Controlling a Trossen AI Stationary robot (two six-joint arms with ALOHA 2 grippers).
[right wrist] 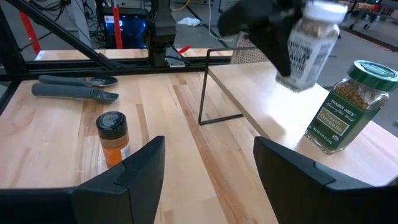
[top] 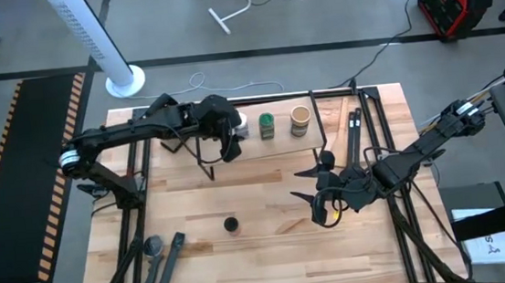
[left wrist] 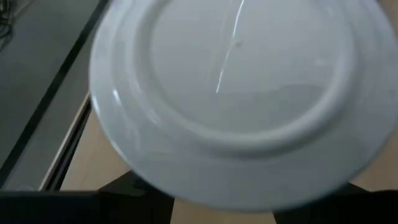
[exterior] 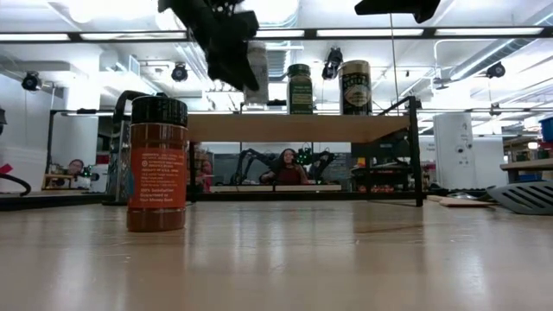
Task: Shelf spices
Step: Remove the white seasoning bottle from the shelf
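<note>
The left gripper [top: 231, 134] is closed on the white-topped jar [right wrist: 309, 43] and holds it just over the shelf [top: 280, 144] at its left end; in the right wrist view the jar hangs tilted, its base above the board, so I judge it has just been gripped and is not yet released. Beside it on the shelf stand the green jar [top: 268, 125] and then the tan-topped jar [top: 300, 119], both upright and near each other. The placing move calls for bringing the white-topped jar upright and lowering it clear of the green jar before the fingers part. The black-topped jar [top: 231, 224] stands alone on the bench [top: 271, 250], well apart from the shelf, and looks to be the last one left. The right gripper [top: 323, 204] hovers over the bench right of that jar, its fingers spread wide and holding nothing.
</note>
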